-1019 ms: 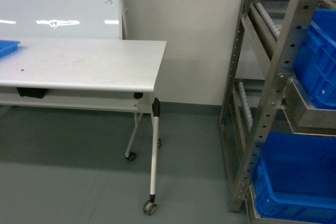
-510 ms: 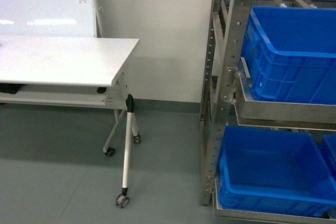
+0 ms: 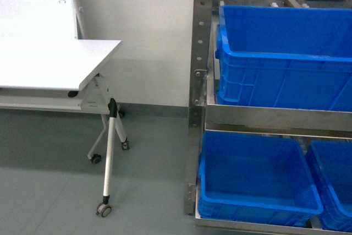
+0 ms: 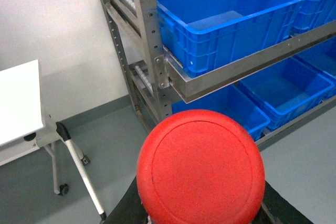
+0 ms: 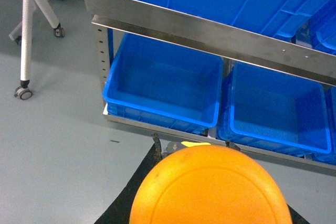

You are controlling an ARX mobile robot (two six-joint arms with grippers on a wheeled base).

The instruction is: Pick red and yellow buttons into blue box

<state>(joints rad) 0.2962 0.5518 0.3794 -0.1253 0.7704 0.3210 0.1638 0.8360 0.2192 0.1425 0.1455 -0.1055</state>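
Red button [image 4: 200,169] in left hand, yellow button [image 5: 210,190] prob. in right.

white folding table [image 3: 49,64] beside steel rack [image 3: 199,108], grey floor [image 3: 148,185].

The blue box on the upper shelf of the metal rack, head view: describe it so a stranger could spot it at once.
Find the metal rack right of the white folding table. The blue box sits on its upper shelf. Unlike the two boxes below, it is higher up.
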